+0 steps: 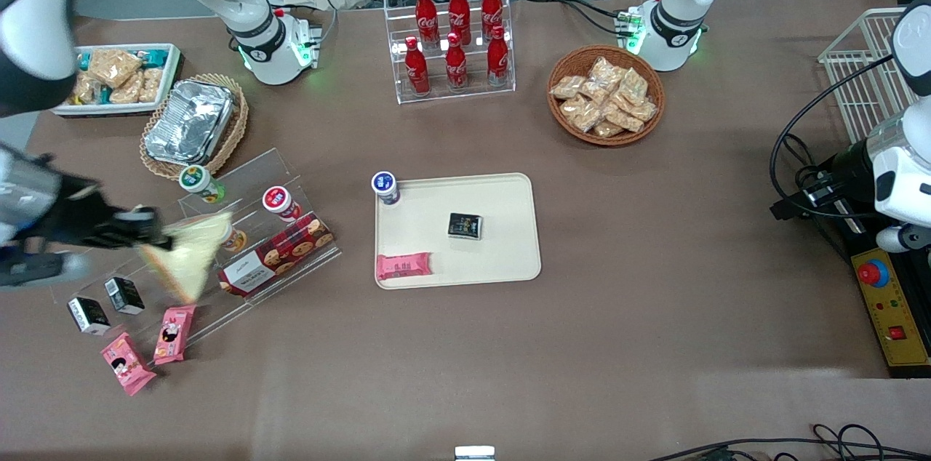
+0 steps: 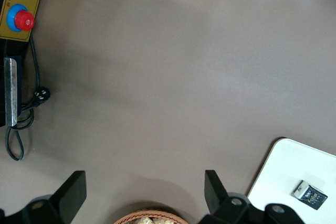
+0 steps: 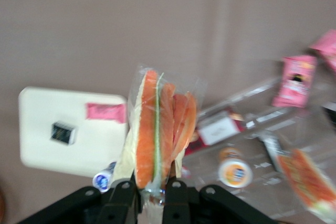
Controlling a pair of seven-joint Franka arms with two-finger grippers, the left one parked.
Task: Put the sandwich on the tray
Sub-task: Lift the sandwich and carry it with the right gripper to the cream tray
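My right gripper [image 1: 151, 230] is shut on the sandwich [image 1: 190, 251], a clear-wrapped wedge of pale bread, and holds it in the air above the acrylic step shelf [image 1: 291, 257] toward the working arm's end of the table. In the right wrist view the sandwich [image 3: 157, 129] stands up between the fingers [image 3: 123, 195], showing its orange and green filling edge. The cream tray [image 1: 509, 192] lies flat mid-table, apart from the gripper. It also shows in the right wrist view [image 3: 47, 108] and the left wrist view [image 2: 294, 161].
On the tray are a small black box [image 1: 465, 226], a pink bar [image 1: 404, 266] and a blue-lidded cup [image 1: 385, 187]. The shelf holds cups and a cookie box [image 1: 276, 254]; another sandwich [image 3: 307, 179] lies there. A foil container [image 1: 189, 121], a cola rack [image 1: 454, 35] and a snack basket [image 1: 605, 94] stand farther from the camera.
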